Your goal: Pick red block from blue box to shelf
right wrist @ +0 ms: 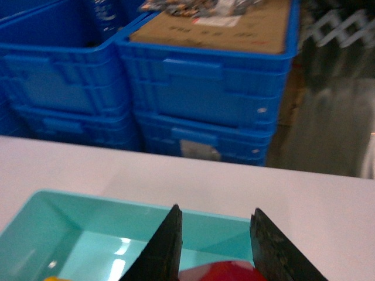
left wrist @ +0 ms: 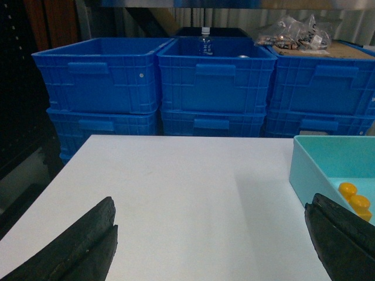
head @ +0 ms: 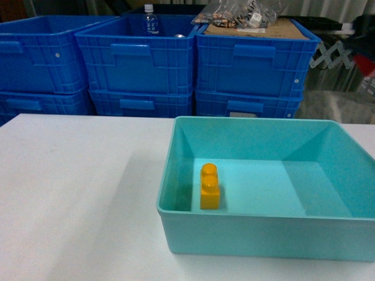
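Right jaws clench the red block (right wrist: 220, 272) above the turquoise box (right wrist: 35, 225); left jaws released.

Storeroom, stacked blue crates (head: 135, 64), cardboard (head: 258, 28), white table (head: 76, 193)

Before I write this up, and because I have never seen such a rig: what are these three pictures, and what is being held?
It is a wheeled robot with two arms. One picture looks forward from its head: a white table, a turquoise box holding a yellow brick, dark blue crates behind. The other two come from wrist cameras. The left tool is open and empty over the table. The right tool appears to grip a red block above the box.
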